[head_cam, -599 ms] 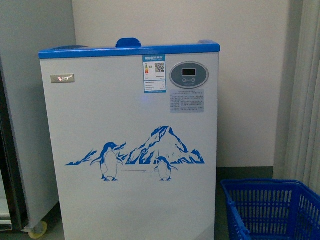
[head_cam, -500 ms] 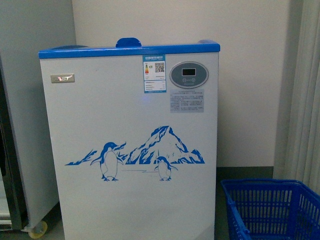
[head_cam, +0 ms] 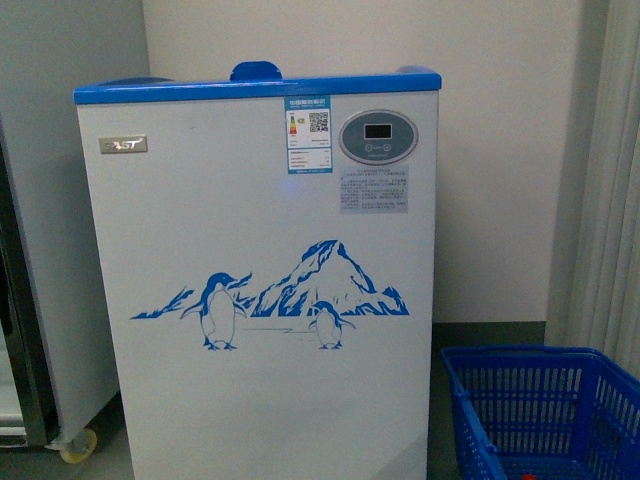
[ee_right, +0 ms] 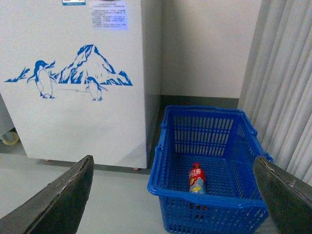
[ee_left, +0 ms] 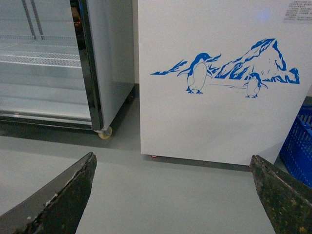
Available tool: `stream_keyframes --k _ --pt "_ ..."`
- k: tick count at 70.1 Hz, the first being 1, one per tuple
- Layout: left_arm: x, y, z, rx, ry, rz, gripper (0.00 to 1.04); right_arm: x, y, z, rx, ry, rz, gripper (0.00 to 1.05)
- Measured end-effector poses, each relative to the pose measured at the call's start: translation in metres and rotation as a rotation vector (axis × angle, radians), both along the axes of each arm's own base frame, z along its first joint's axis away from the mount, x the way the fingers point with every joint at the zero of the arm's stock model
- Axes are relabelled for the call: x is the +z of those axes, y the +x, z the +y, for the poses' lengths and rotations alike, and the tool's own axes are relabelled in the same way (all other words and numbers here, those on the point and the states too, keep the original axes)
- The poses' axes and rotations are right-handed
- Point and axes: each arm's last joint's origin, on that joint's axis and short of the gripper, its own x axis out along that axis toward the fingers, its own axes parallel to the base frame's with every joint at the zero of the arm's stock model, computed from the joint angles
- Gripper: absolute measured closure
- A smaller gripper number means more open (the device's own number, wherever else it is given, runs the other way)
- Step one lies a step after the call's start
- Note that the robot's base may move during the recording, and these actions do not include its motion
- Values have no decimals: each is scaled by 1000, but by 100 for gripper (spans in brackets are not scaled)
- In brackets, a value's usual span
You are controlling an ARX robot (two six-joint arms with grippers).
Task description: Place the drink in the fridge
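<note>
Floor (ee_left: 165, 195): plain grey, seen under both hands and carried up to the foot of the fridge.
Left hand (ee_left: 171, 158): held low over the floor, its two dark fingers (ee_left: 58, 200) spread wide, nothing gripped between them.
Right hand (ee_right: 173, 160): likewise spread wide and empty, pointed toward the blue basket.
Blue basket (ee_right: 204, 111): set on the floor just beside the fridge's right side, near the curtain.
Drink (ee_right: 196, 179): laid on the basket's bottom, red cap turned away from the right hand.
Fridge (head_cam: 260, 250): white front, blue rim on top, penguin-and-mountain picture, oval grey display at upper right; the lids cannot be made out.
Tall grey cabinet (ee_left: 109, 48): stood just left of the fridge, wire shelves seen inside.
Wall (head_cam: 500, 150): pale, behind the fridge.
Curtain (ee_right: 287, 73): pale, pleated, hung at the right.
</note>
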Motion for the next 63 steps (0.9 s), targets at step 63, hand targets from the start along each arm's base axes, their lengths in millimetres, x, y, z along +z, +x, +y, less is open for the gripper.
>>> stream_keyframes --k 63 --pt "0 0 0 0 0 0 8 0 0 0 0 0 0 7"
